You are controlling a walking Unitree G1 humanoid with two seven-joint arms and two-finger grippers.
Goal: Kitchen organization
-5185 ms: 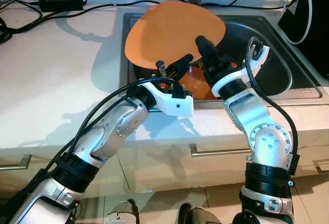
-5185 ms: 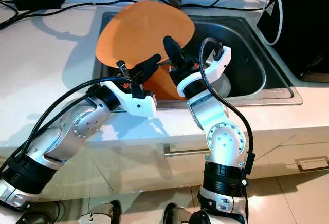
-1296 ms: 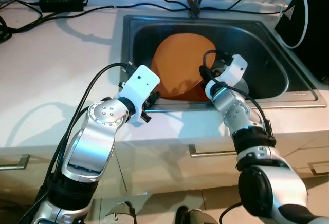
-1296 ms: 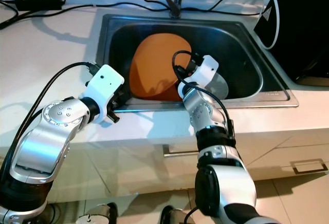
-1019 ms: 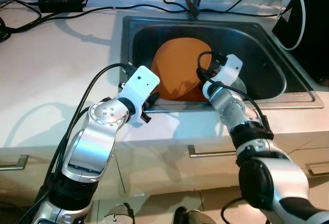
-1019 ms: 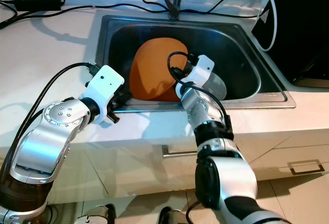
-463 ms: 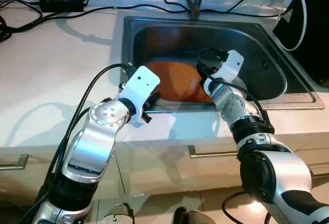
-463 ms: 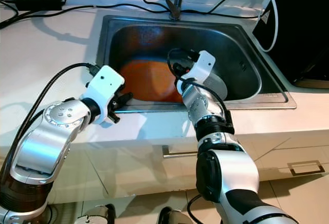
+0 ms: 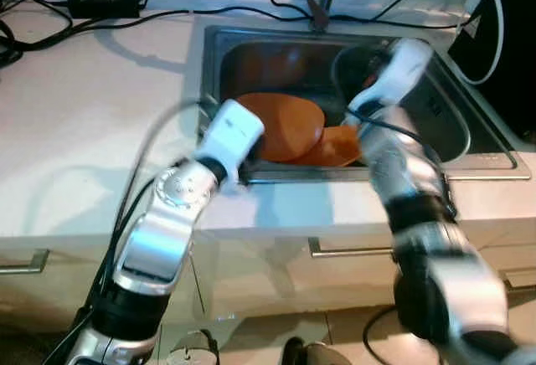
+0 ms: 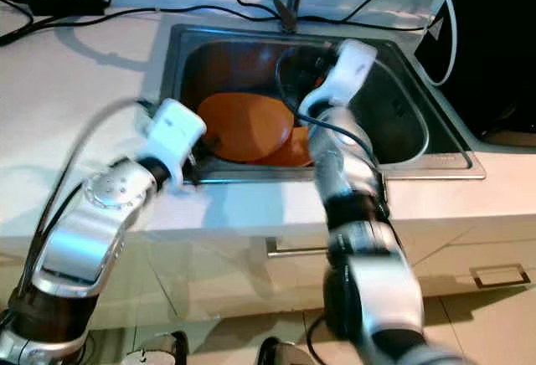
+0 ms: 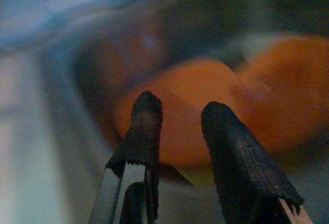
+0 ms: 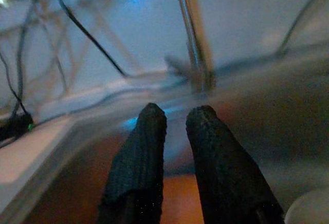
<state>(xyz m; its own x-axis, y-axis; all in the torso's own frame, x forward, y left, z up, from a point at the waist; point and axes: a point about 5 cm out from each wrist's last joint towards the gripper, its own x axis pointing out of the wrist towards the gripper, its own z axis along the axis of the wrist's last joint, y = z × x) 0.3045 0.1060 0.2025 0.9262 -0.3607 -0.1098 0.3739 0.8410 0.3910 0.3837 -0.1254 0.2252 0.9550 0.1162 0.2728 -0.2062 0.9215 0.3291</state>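
Observation:
An orange cutting board lies flat in the steel sink, resting on another orange piece at the near side. My left gripper hovers at the sink's near left edge, open, pointing at the board with nothing between its fingers. In the eye views its white wrist housing covers it. My right arm is raised over the middle of the sink and blurred. The right gripper points toward the faucet, its fingers a narrow gap apart and holding nothing.
The faucet stands at the sink's back edge. Black cables and a power adapter lie on the white counter at the back left. A black appliance stands to the right. A pale round item sits in the sink's right part.
The orange board, earlier held up by both grippers, then leaning, has dropped flat in the sink. My right arm has moved slightly down and back toward the faucet. The left arm moved down and its gripper opened.

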